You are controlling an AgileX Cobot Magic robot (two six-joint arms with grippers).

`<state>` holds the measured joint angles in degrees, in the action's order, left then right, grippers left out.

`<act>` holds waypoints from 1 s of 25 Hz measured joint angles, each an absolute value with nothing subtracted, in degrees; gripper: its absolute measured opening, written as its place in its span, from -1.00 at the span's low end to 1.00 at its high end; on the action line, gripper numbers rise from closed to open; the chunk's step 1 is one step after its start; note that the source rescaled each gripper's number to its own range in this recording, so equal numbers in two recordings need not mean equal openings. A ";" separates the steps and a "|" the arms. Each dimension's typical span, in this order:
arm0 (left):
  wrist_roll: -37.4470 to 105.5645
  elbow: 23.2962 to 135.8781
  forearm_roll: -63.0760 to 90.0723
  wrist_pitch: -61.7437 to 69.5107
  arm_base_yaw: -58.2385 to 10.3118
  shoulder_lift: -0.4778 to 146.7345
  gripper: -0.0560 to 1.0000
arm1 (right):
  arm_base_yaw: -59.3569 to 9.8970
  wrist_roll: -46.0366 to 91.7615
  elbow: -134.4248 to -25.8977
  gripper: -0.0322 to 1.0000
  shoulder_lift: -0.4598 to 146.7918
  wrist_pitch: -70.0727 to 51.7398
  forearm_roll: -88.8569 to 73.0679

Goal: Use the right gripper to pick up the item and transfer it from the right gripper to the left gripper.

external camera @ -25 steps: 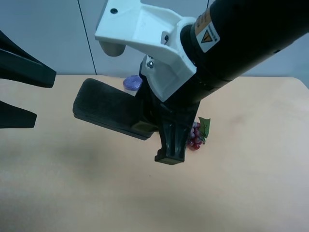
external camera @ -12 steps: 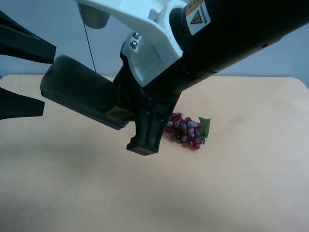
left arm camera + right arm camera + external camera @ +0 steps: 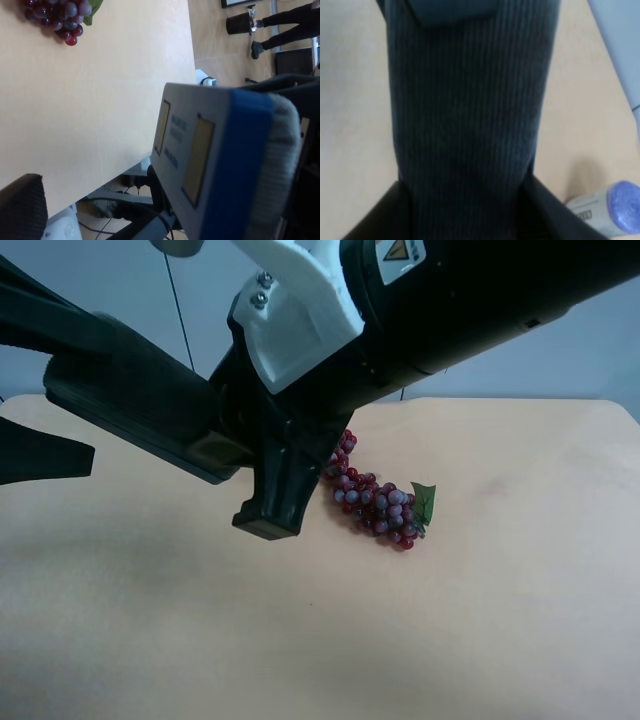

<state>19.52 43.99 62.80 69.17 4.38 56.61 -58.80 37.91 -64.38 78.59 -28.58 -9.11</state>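
The item (image 3: 130,410), a dark grey-green ribbed pad, is held in the air by the right gripper (image 3: 240,470), which is shut on its near end. The right arm carries a white bracket (image 3: 290,330). The pad's far end lies between the two spread fingers of the left gripper (image 3: 100,395), which is open, with gaps showing. In the right wrist view the pad's ribbed face (image 3: 470,100) fills the middle between the black fingers (image 3: 375,215). In the left wrist view the pad's bluish base (image 3: 210,150) sits apart from a black finger (image 3: 20,205).
A red grape bunch (image 3: 375,502) lies on the wooden table (image 3: 500,620) below the right arm, and shows in the left wrist view (image 3: 55,15). A purple-lidded can (image 3: 615,210) lies on the table in the right wrist view. The table edge (image 3: 190,75) shows.
The right gripper has carried the pad up and towards the exterior high view's left, so its far end now lies between the left gripper's fingers. The grapes are uncovered.
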 joint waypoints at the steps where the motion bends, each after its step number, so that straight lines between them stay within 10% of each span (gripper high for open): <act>1: 19.52 43.99 62.80 69.17 4.38 56.61 1.00 | -58.80 38.72 -64.38 -0.92 78.59 -28.21 -9.63; 10: 19.77 43.99 62.84 69.12 2.15 56.61 0.92 | -58.80 45.29 -64.38 -0.92 80.89 -26.91 -15.68; 25: 21.02 43.99 62.27 69.16 -2.55 56.61 -0.15 | -58.80 46.96 -64.38 -0.92 81.28 -26.61 -17.88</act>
